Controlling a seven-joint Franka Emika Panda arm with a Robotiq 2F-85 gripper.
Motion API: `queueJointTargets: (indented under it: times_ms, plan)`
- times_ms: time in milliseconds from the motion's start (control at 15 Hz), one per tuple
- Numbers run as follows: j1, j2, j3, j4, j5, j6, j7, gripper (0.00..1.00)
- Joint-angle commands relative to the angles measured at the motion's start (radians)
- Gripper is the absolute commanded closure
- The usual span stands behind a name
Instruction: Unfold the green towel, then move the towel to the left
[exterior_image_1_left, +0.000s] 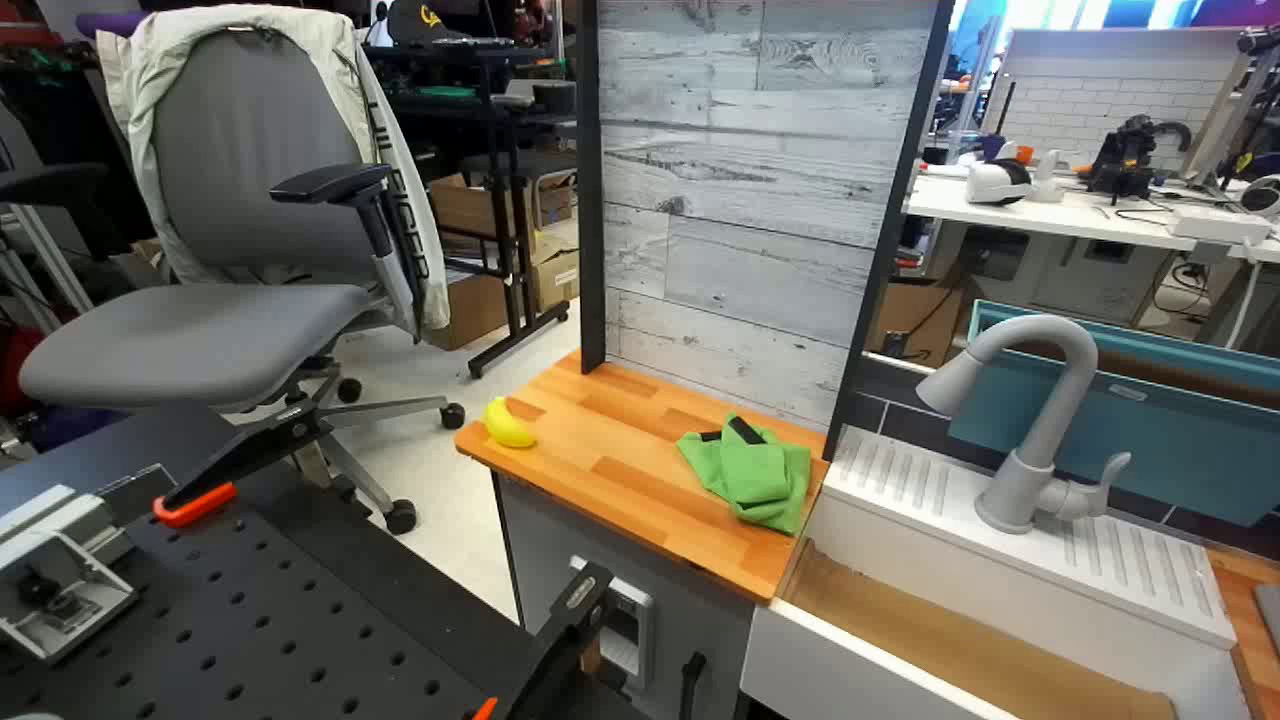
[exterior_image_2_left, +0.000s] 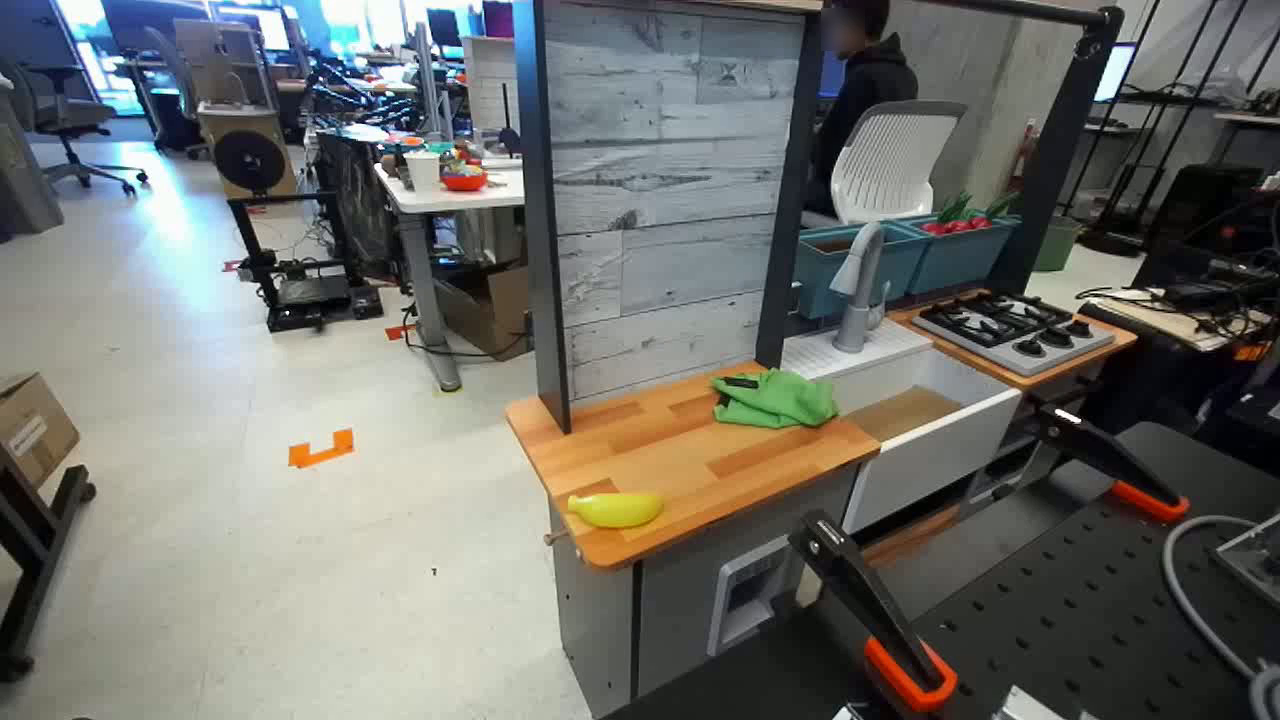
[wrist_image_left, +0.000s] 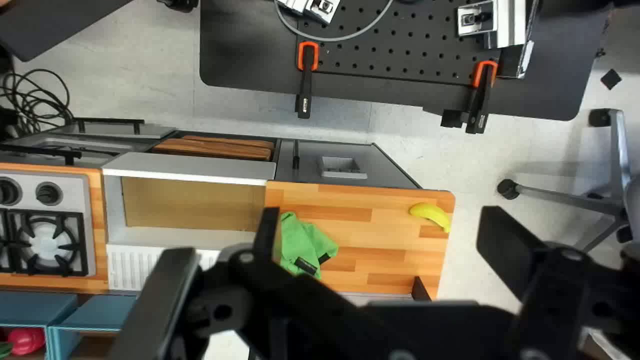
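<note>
The green towel (exterior_image_1_left: 755, 478) lies crumpled and folded on the wooden counter (exterior_image_1_left: 575, 485), at the end beside the sink; two black tags show on it. It also shows in an exterior view (exterior_image_2_left: 775, 400) and in the wrist view (wrist_image_left: 306, 242), where the left finger hides part of its edge. My gripper (wrist_image_left: 381, 212) is wide open with nothing between its fingers. It is high above the counter and apart from the towel. The gripper and arm do not show in either exterior view.
A yellow banana (exterior_image_1_left: 508, 425) lies near the counter's other end. A grey plank panel (exterior_image_1_left: 740, 180) rises along the counter's back edge. The white sink (exterior_image_2_left: 930, 455) with a grey faucet (exterior_image_1_left: 1040, 430) adjoins the towel's end. A black table with clamps (wrist_image_left: 478, 100) stands opposite.
</note>
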Motion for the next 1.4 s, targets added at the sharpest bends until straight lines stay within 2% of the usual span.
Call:
queueJointTargets:
  times_ms: [0,400,667,933,1333]
  plan:
    - [-0.006,0.001,0.005,0.003,0.003,-0.002,-0.002,0.0]
    - [-0.006,0.001,0.005,0.003,0.003,-0.002,-0.002,0.0]
    - [0.001,0.094,0.009,0.018,0.033,0.064,0.04,0.0]
    - [-0.001,0.25,0.017,0.049,0.079,0.186,0.091,0.0]
    - [-0.02,0.58,0.022,0.129,0.143,0.468,0.156,0.0]
